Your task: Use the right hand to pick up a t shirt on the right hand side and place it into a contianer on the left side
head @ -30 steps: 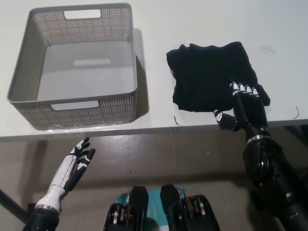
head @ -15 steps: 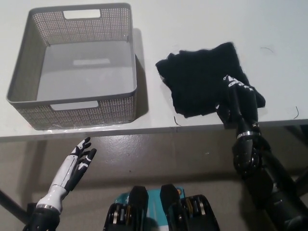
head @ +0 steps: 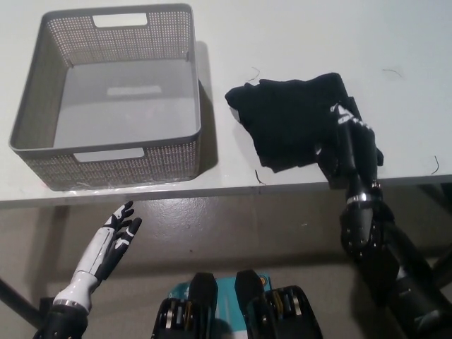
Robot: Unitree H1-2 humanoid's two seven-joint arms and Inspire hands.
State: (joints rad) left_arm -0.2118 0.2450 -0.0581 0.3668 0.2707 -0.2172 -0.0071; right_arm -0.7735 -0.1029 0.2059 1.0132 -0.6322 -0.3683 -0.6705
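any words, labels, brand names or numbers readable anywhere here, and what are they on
None can be read.
Black t-shirt: no print or label shows on the visible fabric.
Grey perforated basket: plain walls and floor, no marking.
Right hand and left hand: white patches only, no lettering.
Teal item at the bottom edge: mostly hidden, any text too small to read.

Between the basket (head: 106, 99) and the shirt (head: 293, 120) we see a bare strip of table (head: 296, 35), wide enough for a hand. The basket's right wall (head: 198, 92) stands in the way toward the table's left side. We find the basket open on top, its floor bare. The far right corner lies free.
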